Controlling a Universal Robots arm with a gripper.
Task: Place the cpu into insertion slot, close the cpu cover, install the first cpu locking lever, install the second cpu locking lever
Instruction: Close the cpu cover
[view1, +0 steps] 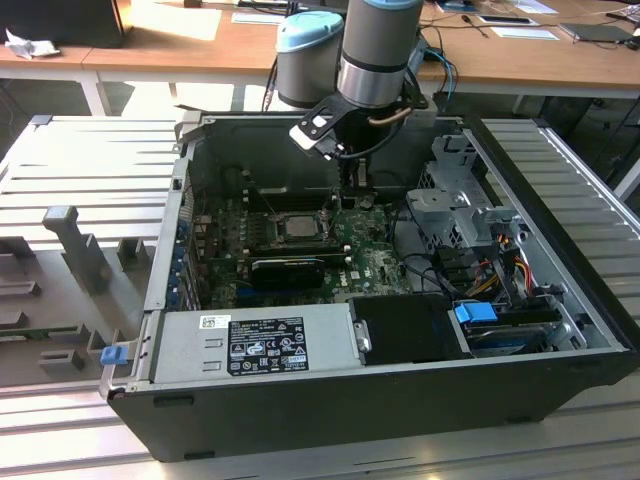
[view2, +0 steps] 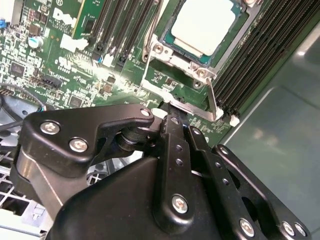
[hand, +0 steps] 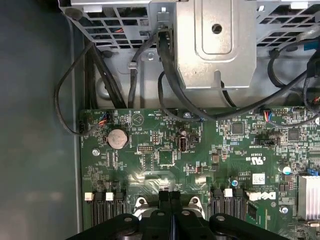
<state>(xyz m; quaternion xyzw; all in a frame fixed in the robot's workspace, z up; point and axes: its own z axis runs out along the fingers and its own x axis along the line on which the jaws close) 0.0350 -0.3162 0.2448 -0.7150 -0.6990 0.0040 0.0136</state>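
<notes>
- Step in hand, by judgement, a locking lever: gripper (view2: 171, 114) low inside the case (view1: 330, 405), tip touching or just beside the bent end of a lever (view2: 196, 108) next to the slot (view1: 282, 224).
- Fingers (hand: 164, 202) pressed together in both wrist views, no gap between them. Hard to tell whether pinching the lever or only pushing on it.
- To do it well: follow the arc of the lever instead of pressing straight down, and keep the tip on the bent end, so as not to slip onto the green board (hand: 150, 172).
- Mind also the memory slots (view2: 260, 50) close beside the socket, and the small parts on the board near the tip.
- Cpu (view2: 202, 22) flat in the slot, pale face up, with the cover (view2: 242, 25) apparently down around it.
- Another lever (view2: 150, 35) along the far side of the cover. Cannot tell whether hooked.
- Case on its side on the ribbed tabletop (view1: 90, 170), open side up.
- Inside: the board on the floor, a power supply (view1: 250, 345) along the near wall, and a metal drive cage (view1: 450, 205) with cables (view1: 500, 245) at the exterior view's right.
- On the board, a round coin cell (hand: 118, 137) near the edge.
</notes>
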